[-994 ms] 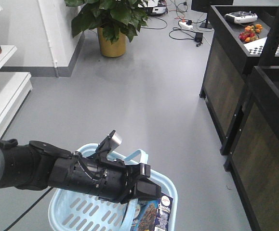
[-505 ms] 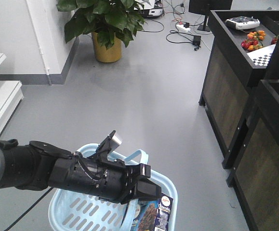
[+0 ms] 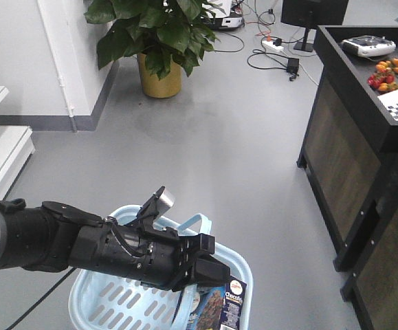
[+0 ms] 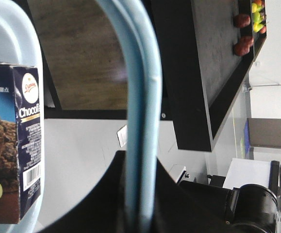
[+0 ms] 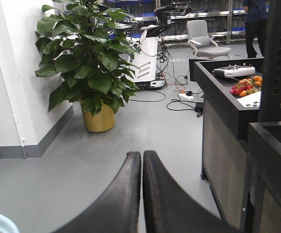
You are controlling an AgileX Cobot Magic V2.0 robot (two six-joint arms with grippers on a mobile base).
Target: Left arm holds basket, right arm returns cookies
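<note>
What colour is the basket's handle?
The basket handle is pale light blue, clearest in the left wrist view.

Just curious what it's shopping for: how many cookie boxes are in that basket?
1: a Chocofello carton against the right rim of the basket in the front view. The left arm covers much of the basket, so others may be hidden.

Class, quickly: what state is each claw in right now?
Left claw: closed on the basket handle.
Right claw: closed, holding nothing.
</note>
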